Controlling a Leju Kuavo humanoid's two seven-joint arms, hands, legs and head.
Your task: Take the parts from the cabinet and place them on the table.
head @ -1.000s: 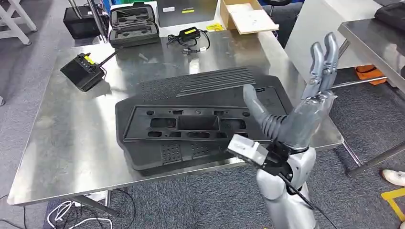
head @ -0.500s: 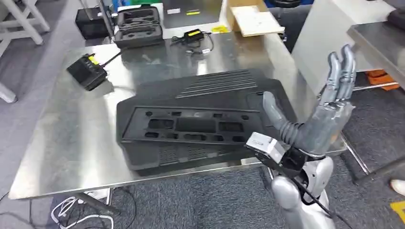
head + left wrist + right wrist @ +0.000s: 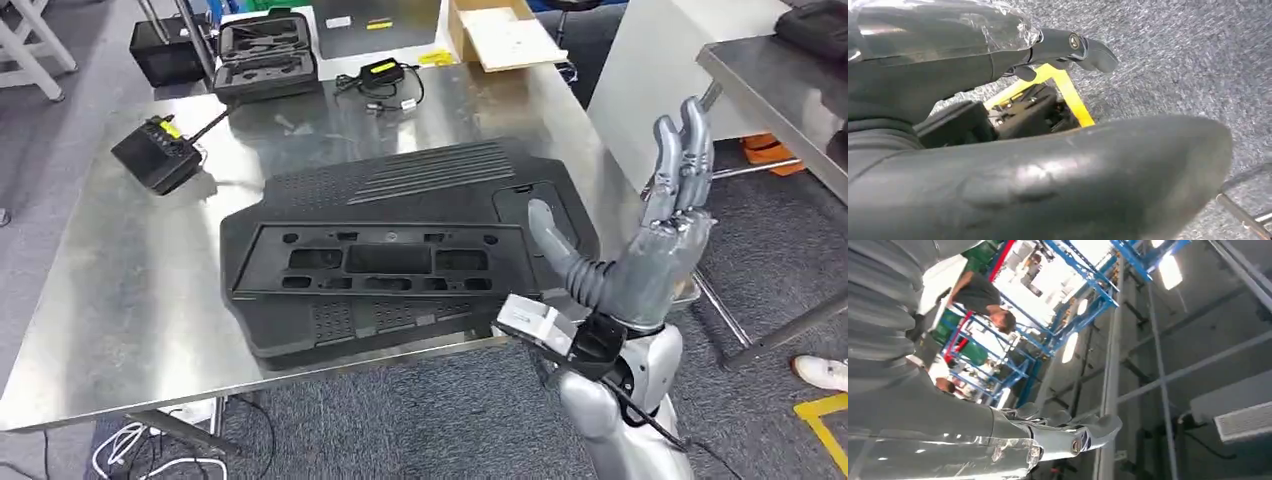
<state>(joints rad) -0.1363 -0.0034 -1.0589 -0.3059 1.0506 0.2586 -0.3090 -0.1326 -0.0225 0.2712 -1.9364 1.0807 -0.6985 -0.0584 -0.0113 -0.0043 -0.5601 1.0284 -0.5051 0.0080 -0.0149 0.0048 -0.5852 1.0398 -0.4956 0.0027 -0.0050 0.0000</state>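
Currently, two stacked black parts (image 3: 400, 255) lie near the bench (image 3: 120, 300) front edge; right hand (image 3: 650, 240) raised, released, fingers spread; left hand (image 3: 1048, 170) state cannot be told.

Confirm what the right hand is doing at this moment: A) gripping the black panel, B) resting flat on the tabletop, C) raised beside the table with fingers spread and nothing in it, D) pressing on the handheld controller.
C: in the head view the right hand stands upright off the table's right edge, fingers pointing up and apart, holding nothing, while the black panel lies flat on the table.
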